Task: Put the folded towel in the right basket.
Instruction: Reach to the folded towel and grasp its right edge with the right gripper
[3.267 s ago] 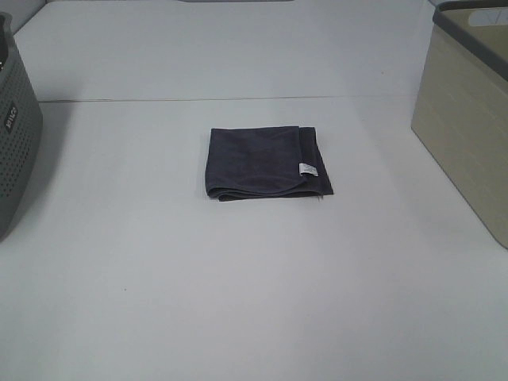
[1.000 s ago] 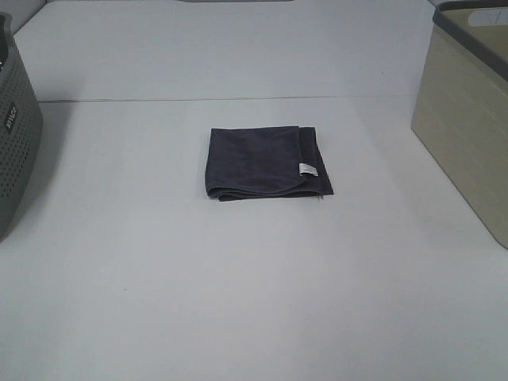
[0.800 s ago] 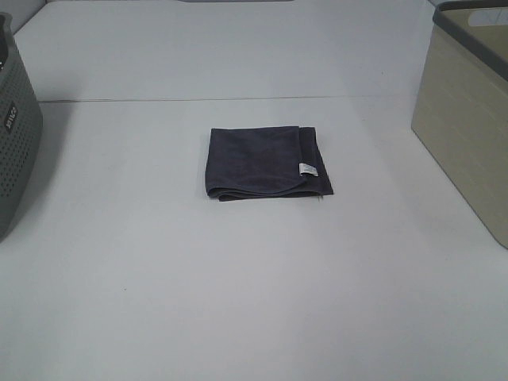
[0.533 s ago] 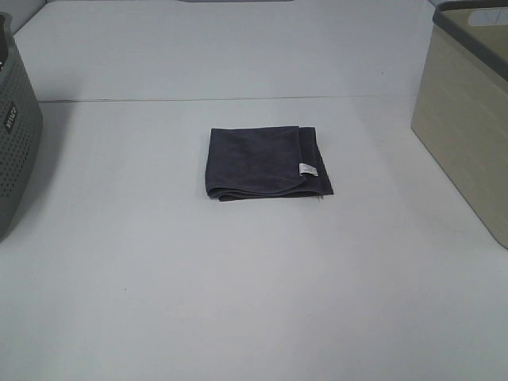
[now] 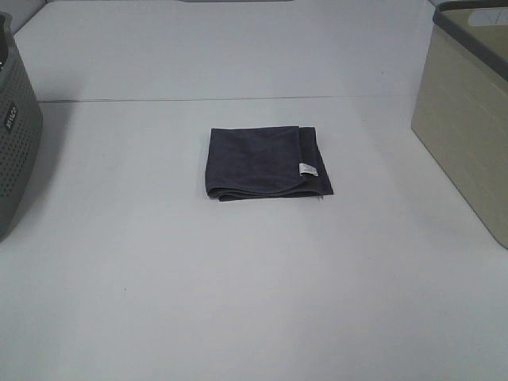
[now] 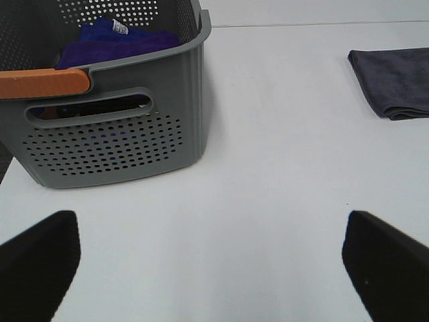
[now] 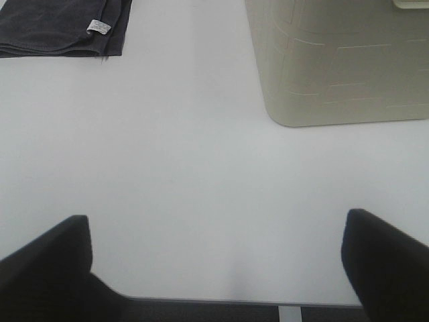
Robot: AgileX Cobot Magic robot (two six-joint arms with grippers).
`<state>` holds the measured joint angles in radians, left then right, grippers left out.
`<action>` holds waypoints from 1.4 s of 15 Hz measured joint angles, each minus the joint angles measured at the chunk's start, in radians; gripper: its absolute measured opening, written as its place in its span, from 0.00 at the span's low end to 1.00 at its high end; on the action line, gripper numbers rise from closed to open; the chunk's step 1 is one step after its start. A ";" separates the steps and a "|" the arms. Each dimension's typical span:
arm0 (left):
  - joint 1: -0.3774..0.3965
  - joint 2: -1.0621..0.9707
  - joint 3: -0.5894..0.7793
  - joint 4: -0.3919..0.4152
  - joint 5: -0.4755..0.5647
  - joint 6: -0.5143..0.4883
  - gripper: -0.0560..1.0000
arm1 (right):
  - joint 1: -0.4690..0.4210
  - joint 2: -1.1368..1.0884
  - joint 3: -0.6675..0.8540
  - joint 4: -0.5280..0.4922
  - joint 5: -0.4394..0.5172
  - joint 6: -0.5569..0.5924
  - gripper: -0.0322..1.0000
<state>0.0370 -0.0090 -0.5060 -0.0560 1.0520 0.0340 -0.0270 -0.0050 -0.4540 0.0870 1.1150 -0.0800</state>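
The folded dark grey towel point(image 5: 266, 163) lies flat in the middle of the white table, with a small white tag near its right edge. It also shows in the left wrist view point(image 6: 395, 82) and the right wrist view point(image 7: 60, 25). The beige right basket point(image 5: 468, 111) stands at the table's right edge; it shows in the right wrist view point(image 7: 335, 60) too. Neither arm shows in the high view. My left gripper point(image 6: 214, 261) is open over bare table, far from the towel. My right gripper point(image 7: 214, 261) is open near the table's front edge, beside the beige basket.
A grey perforated basket point(image 5: 14, 135) stands at the left edge; the left wrist view shows it point(image 6: 114, 127) with an orange handle point(image 6: 43, 84) and a blue cloth point(image 6: 117, 37) inside. A seam point(image 5: 238, 99) crosses the table behind the towel.
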 joint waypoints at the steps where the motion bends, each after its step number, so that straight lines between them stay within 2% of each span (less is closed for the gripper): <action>1: 0.000 0.000 0.000 0.000 0.000 0.000 0.99 | 0.000 0.000 -0.002 0.000 0.000 -0.004 0.97; 2: 0.000 0.000 0.000 0.000 0.000 0.000 0.99 | 0.000 0.032 -0.030 0.001 0.014 -0.006 0.97; 3: 0.000 0.000 0.000 0.000 0.000 0.000 0.99 | 0.000 0.240 -0.169 0.015 0.087 -0.005 0.97; 4: 0.000 0.000 0.000 0.000 0.000 0.000 0.99 | 0.000 0.388 -0.260 0.036 0.106 -0.003 0.97; 7: 0.000 0.000 0.000 0.000 0.000 0.000 0.99 | 0.000 0.743 -0.553 0.105 0.107 -0.002 0.97; 11: 0.000 0.000 0.000 0.000 0.000 0.000 0.99 | 0.000 1.031 -0.788 0.136 0.105 -0.002 0.97; 12: 0.000 0.000 0.000 0.000 0.000 0.000 0.99 | 0.000 1.111 -0.839 0.171 0.105 -0.007 0.97; 15: 0.000 0.000 0.000 0.000 0.000 0.000 0.99 | 0.000 1.341 -0.910 0.385 0.092 -0.069 0.97; 16: 0.000 0.000 0.000 0.000 0.000 0.000 0.99 | 0.000 1.376 -0.915 0.412 0.083 -0.078 0.97; 17: 0.000 0.000 0.000 0.000 0.000 0.000 0.99 | 0.000 1.561 -0.939 0.523 0.031 -0.142 0.97; 18: 0.000 0.000 0.000 0.000 0.000 0.000 0.99 | 0.006 1.642 -0.960 0.552 0.015 -0.163 0.97; 21: 0.000 0.000 0.000 0.000 0.000 0.000 0.99 | 0.073 1.836 -1.068 0.549 -0.025 -0.178 0.97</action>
<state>0.0370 -0.0090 -0.5060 -0.0560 1.0520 0.0340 0.0460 1.8310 -1.5220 0.6360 1.0900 -0.2580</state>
